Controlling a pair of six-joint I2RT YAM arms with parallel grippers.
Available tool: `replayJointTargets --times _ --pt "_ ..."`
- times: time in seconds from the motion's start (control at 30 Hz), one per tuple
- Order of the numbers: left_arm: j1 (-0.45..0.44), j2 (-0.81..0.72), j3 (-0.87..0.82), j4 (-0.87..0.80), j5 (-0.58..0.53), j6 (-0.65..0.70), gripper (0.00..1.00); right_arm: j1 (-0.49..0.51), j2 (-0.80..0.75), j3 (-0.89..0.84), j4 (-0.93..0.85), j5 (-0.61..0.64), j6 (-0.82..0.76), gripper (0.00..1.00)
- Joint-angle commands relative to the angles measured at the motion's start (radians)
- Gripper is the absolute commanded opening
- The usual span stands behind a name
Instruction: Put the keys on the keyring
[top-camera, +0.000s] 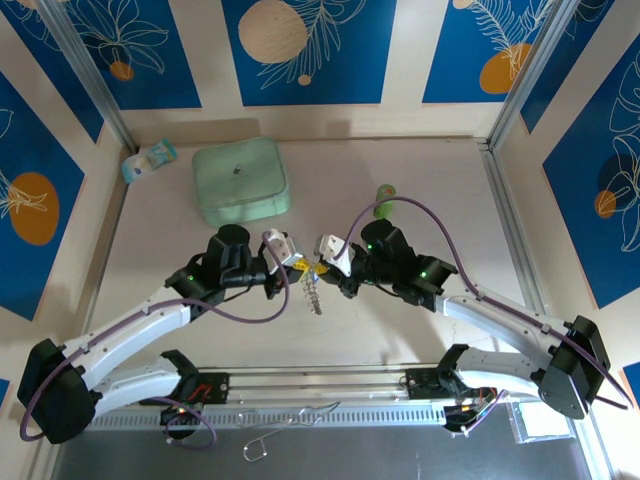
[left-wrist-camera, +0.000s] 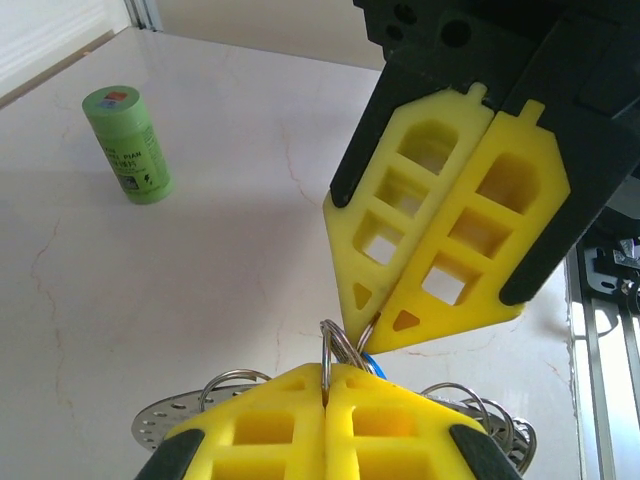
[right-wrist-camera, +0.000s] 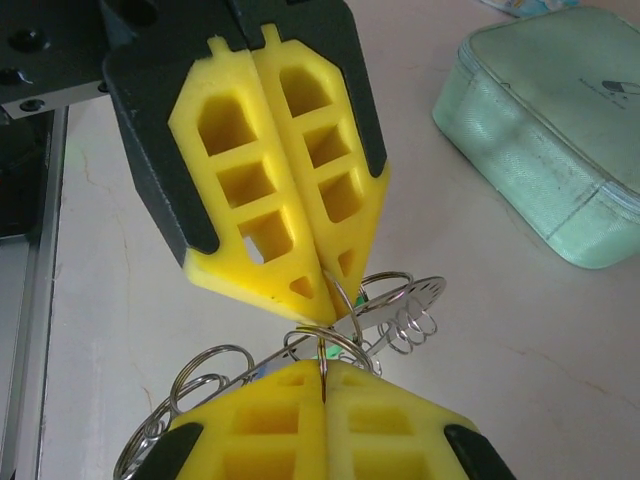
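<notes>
My two grippers meet tip to tip above the table's middle, the left gripper (top-camera: 295, 265) and the right gripper (top-camera: 323, 268). The keyring (top-camera: 314, 297) hangs below them, a silvery perforated disc (right-wrist-camera: 415, 297) edged with small wire rings. In the left wrist view my left gripper (left-wrist-camera: 327, 378) is shut on one upright split ring. The right gripper (left-wrist-camera: 371, 336) is shut on a second ring linked with it. A sliver of the blue key head (left-wrist-camera: 367, 362) peeks out behind those rings. In the right wrist view a bit of the green key head (right-wrist-camera: 333, 351) shows between the rings. The keys' shafts are hidden.
A mint-green square case (top-camera: 240, 180) lies at the back left, with a small packet (top-camera: 148, 160) beside it. An upright green cylinder (top-camera: 385, 198) stands behind the right arm. A bent wire hook (top-camera: 290, 425) lies at the near rail.
</notes>
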Motion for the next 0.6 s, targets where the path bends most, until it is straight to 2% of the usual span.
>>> replayJointTargets --times 0.0,0.17,0.4,0.47,0.57 --pt "-0.016 -0.004 0.040 0.005 -0.028 0.011 0.00 0.009 -0.007 0.022 -0.001 0.059 -0.002 0.00" --pt "-0.035 -0.035 0.001 0.057 -0.069 0.118 0.00 -0.007 -0.062 -0.038 -0.035 0.101 -0.098 0.00" --pt "-0.116 -0.084 -0.088 0.126 -0.145 0.458 0.00 -0.025 -0.094 -0.039 0.017 0.145 -0.089 0.00" --pt "-0.124 -0.090 -0.097 0.140 -0.147 0.486 0.00 -0.023 -0.085 -0.030 0.022 0.103 -0.095 0.00" --pt "-0.125 -0.085 -0.093 0.162 -0.163 0.452 0.00 -0.009 -0.066 -0.012 -0.013 0.046 -0.124 0.00"
